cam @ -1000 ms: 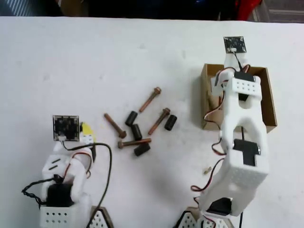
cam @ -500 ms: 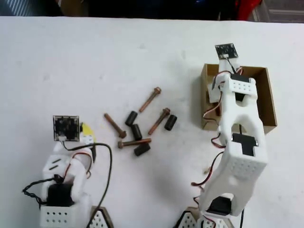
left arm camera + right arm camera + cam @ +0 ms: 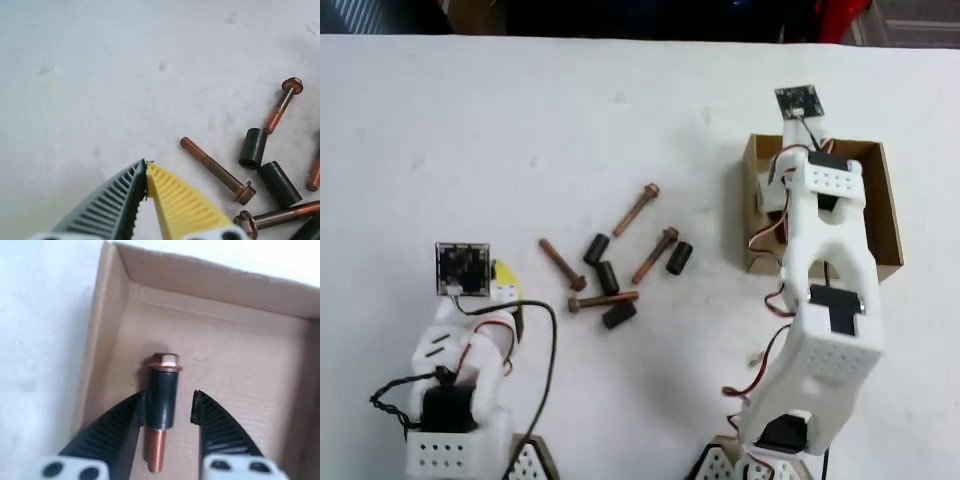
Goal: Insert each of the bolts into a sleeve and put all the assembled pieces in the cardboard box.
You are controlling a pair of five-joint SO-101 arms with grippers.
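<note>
Currently cardboard box point(image 3: 200, 277) holds a sleeved bolt point(image 3: 164, 395); right fingers point(image 3: 116, 425) parted, left fingers point(image 3: 185, 202) closed

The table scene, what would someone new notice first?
A sleeved bolt lies in the cardboard box, within the open right gripper. On the white table, four loose bolts and four black sleeves lie scattered, with the shut left gripper nearby.

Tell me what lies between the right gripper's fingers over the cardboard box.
In the right wrist view, a bolt seated in a black sleeve lies on the cardboard box floor, between the fingers of the open right gripper.
</note>
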